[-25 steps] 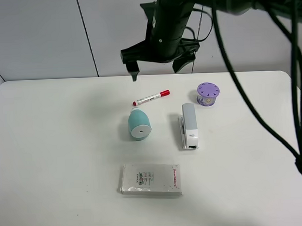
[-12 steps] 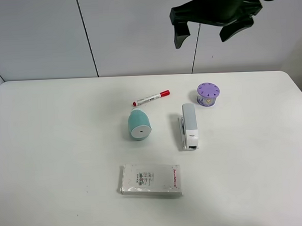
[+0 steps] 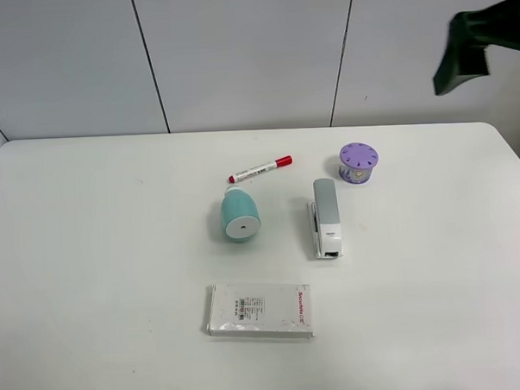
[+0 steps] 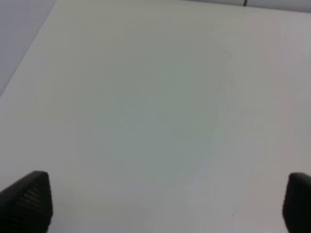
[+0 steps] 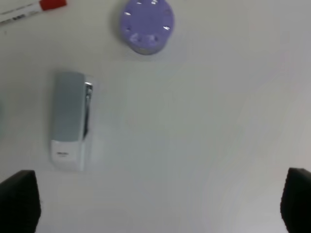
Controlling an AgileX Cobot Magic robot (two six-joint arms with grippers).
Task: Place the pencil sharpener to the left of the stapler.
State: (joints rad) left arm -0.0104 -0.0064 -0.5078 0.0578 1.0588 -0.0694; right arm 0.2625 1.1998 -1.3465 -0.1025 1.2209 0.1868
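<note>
Pencil sharpener (image 3: pixel 240 217) in exterior view, only a sliver in right wrist view.

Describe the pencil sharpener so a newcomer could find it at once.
On the white table, find the long white and grey stapler near the middle. Left of it lies the teal barrel-shaped plastic pencil sharpener, below the red-capped marker. Only it is teal, with a flat white round face.

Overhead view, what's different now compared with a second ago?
The right arm swung from above the marker away to the upper right, holding nothing. The sharpener, stapler, purple cylinder and box stayed put.
</note>
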